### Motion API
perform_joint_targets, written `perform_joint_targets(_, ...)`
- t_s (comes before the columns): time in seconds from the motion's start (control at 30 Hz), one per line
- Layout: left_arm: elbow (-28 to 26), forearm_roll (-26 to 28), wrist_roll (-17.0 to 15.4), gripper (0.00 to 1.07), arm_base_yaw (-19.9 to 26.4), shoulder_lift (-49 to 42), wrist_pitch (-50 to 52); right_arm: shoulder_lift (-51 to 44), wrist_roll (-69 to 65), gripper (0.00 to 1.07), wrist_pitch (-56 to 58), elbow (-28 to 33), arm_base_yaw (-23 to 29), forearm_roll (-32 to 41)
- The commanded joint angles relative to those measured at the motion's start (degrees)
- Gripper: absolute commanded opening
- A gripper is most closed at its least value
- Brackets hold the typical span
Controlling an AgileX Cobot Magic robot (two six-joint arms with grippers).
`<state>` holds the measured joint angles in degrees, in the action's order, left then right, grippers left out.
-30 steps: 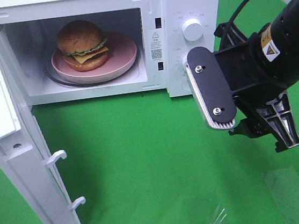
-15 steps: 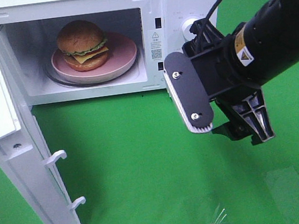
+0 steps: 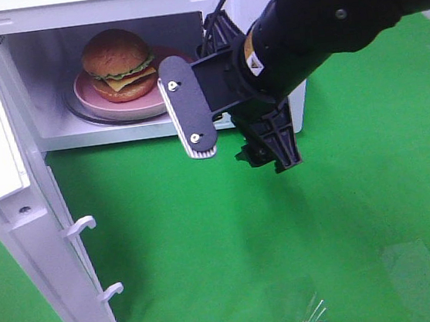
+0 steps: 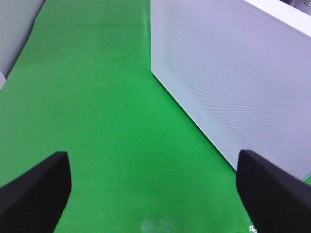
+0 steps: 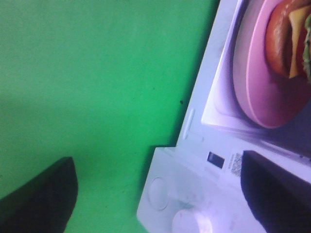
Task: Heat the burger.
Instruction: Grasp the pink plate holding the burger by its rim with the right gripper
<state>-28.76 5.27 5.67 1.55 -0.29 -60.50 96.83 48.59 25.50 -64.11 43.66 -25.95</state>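
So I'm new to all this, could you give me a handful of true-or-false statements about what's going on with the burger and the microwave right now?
1. The burger sits on a pink plate inside the microwave. True.
2. The microwave door is shut. False: it hangs wide open at the left.
3. The right gripper is holding the burger. False: it is open and empty, out in front of the microwave's opening.
4. The left gripper is open, with nothing between its fingers. True.
5. The burger has been taken off the plate and laid on the green cloth. False: it rests on the plate.
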Motion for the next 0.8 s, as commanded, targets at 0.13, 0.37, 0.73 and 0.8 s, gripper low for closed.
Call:
perform_joint_targets(0.13,0.1,0.2,-0.1,0.85,0.2,-1.1,0.7,5.0,-0.8,0.87,-3.2,-4.4,0.6,-0.6)
perform_joint_targets(0.37,0.1,0.2,-0.1,0.85,0.2,-1.1,0.7,11.8,-0.8,0.86,-5.7,-10.8,0.5,-0.7)
perform_joint_targets(0.73,0.1,0.2,-0.1,0.85,0.2,-1.1,0.7,20.3,-0.2,0.85,-5.9,-19.4,-1.1,-0.5)
perform_joint_targets(0.8,0.1,0.2,-0.1,0.85,0.2,-1.1,0.7,21.9,-0.2,0.84,-5.8,-21.0,-1.6,-0.2)
